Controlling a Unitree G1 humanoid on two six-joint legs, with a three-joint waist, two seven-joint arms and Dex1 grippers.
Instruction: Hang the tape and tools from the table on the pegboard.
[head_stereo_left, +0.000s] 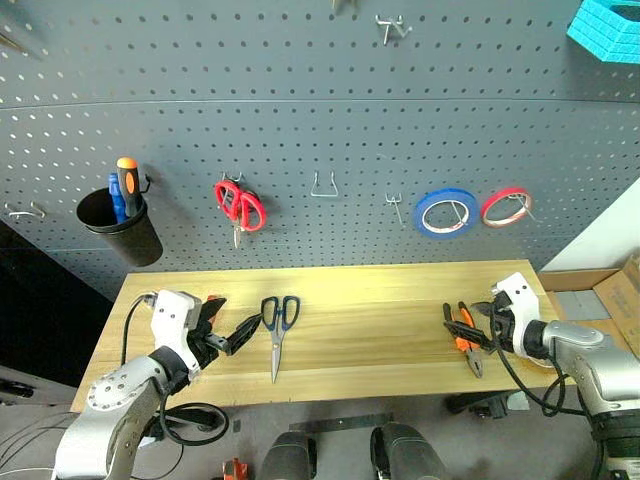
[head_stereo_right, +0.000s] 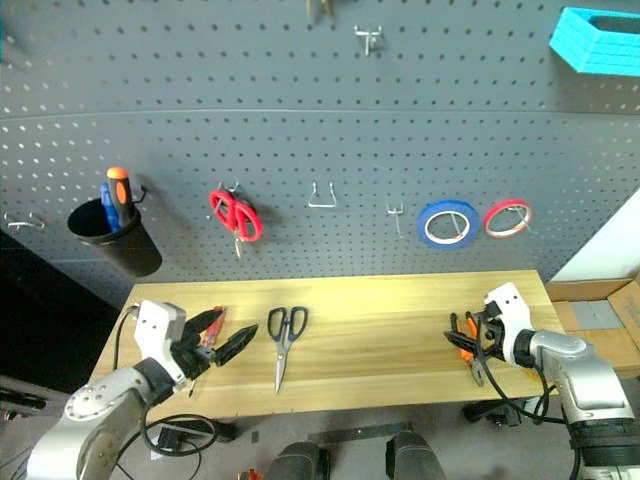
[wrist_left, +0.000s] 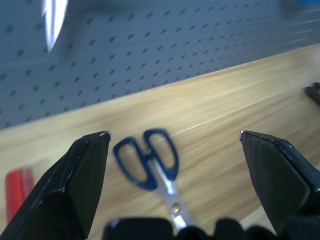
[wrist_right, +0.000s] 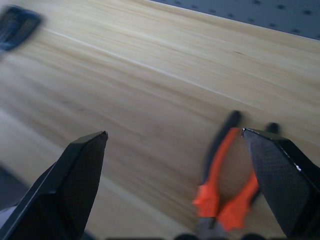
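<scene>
Long-bladed scissors (head_stereo_left: 277, 325) with dark blue handles lie on the wooden table (head_stereo_left: 370, 305), left of centre. My left gripper (head_stereo_left: 238, 318) hovers open just left of them, and they show between its fingers in the left wrist view (wrist_left: 150, 160). A red-handled screwdriver (head_stereo_right: 208, 324) lies beside that gripper. Orange-and-black pliers (head_stereo_left: 466, 342) lie near the table's right end. My right gripper (head_stereo_left: 462, 328) stands open right at them, nothing held; in its wrist view the pliers (wrist_right: 225, 180) sit near one finger. The grey pegboard (head_stereo_left: 320, 110) rises behind the table. The tape hangs on the pegboard.
On the pegboard hang a black cup (head_stereo_left: 120, 228) with tool handles, red-handled scissors (head_stereo_left: 240, 207), a blue tape roll (head_stereo_left: 446, 213) and a red tape roll (head_stereo_left: 506, 207). Bare hooks (head_stereo_left: 323, 186) sit between them. A cyan basket (head_stereo_left: 608, 28) hangs top right.
</scene>
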